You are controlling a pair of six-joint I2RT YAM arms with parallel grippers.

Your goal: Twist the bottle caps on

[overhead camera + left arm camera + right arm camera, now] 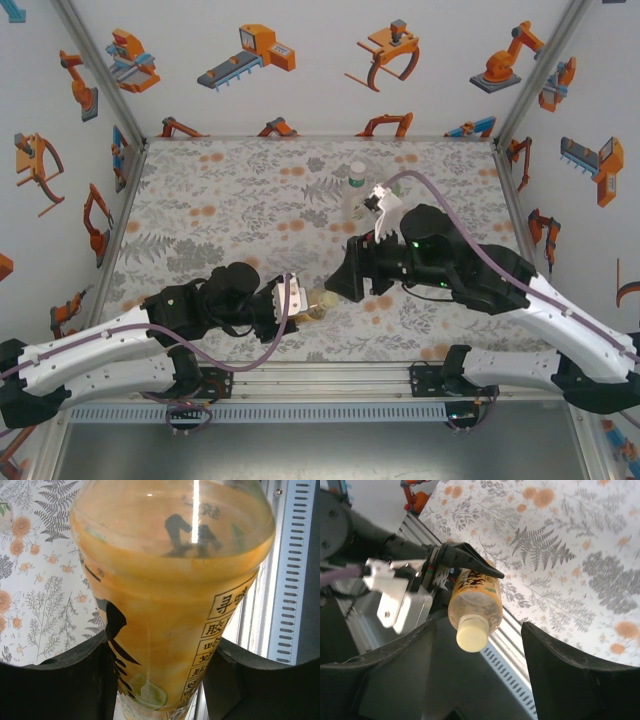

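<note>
Left gripper [160,680] is clamped on the orange bottle [170,605], tilted above the near edge of the tabletop [200,200]. Right gripper [479,647] has its jaws apart above the pale cap [471,635], seemingly not touching it.

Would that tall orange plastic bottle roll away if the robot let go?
Probably: the tall orange-yellow plastic bottle is round and held sideways in the left gripper, so it would likely roll. Its shiny skin looks slippery.
</note>
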